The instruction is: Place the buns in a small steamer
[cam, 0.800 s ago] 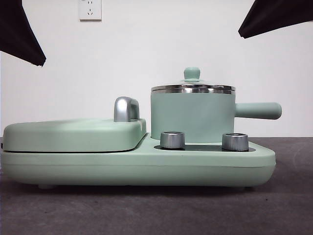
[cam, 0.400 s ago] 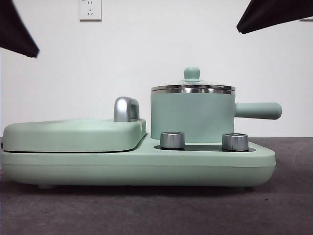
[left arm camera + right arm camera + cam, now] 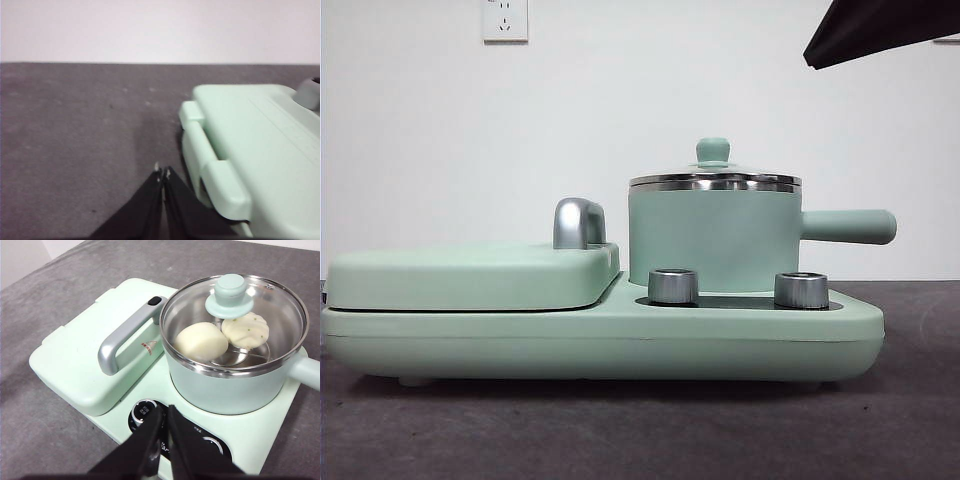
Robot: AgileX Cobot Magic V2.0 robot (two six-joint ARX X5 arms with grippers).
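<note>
Both buns (image 3: 222, 337) sit inside the small steamer (image 3: 235, 375), glass lid (image 3: 232, 300) on — looks finished. Right gripper (image 3: 164, 412) above the steamer's knobs and left gripper (image 3: 162, 173) beside the griddle cover (image 3: 260, 145) are closed, empty — best withdraw upward, clear of the steamer.

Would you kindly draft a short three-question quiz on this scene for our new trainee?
1. True or false: both buns lie inside the small steamer.
2. The glass lid is: A) beside the appliance, B) on the steamer, C) held by a tool.
3. What does each tool hold?

Key
1. True: the smooth bun and the flecked bun show through the lid.
2. B.
3. Nothing: the left tool is shut over the table beside the griddle cover; the right tool is shut above the knobs.
</note>
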